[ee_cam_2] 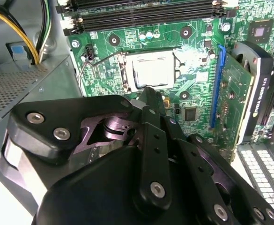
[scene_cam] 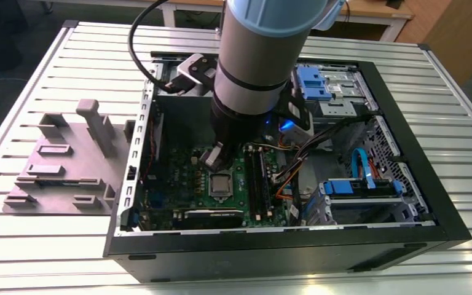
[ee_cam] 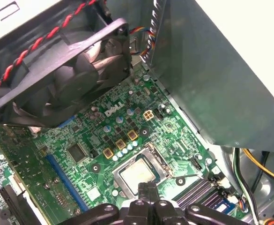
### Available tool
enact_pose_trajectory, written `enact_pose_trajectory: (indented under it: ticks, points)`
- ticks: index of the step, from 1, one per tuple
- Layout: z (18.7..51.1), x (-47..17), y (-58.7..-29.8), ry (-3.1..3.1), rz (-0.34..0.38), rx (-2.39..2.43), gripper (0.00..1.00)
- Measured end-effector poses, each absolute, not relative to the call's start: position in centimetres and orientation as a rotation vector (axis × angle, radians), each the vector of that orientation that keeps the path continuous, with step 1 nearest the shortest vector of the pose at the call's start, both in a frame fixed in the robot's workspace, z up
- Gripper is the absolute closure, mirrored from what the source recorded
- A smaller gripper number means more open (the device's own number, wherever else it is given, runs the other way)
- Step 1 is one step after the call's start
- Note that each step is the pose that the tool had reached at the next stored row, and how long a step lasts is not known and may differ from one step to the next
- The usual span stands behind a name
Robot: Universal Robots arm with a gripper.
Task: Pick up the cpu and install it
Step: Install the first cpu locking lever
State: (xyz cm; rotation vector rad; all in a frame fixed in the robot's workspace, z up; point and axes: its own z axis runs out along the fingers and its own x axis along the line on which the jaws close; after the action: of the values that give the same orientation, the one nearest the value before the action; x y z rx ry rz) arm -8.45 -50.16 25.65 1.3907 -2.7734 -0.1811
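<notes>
Your cpu (scene_cam: 222,182) sits flat in its socket (scene_cam: 222,172) near the middle of the green motherboard (scene_cam: 188,184), its silvery top facing up; you see it in both wrist views too (ee_cam_2: 152,70) (ee_cam: 138,173). The gripper (ee_cam_2: 148,101) hangs just above the cpu's edge, its fingertips drawn together with nothing between them. In the exterior view the gripper (scene_cam: 217,157) is at about twelve o'clock from the cpu, reaching down from the thick grey arm (scene_cam: 260,55). The dark memory slots (scene_cam: 257,178) run at three o'clock from the cpu. A black fan (ee_cam: 71,70) with a twisted red and black wire stands beyond the socket in the first wrist view. All this lies inside an open computer case (scene_cam: 400,160), which rests on the slatted metal surface (scene_cam: 39,246). A grey fixture block (scene_cam: 68,160) stands at nine o'clock from the case.
</notes>
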Motion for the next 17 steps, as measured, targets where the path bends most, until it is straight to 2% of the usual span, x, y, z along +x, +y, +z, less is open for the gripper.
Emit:
enact_pose_trajectory:
  ticks: [17]
  points:
    - [25.59, -8.44, -49.97, -2.903, -0.188, 1.126, 0.9]
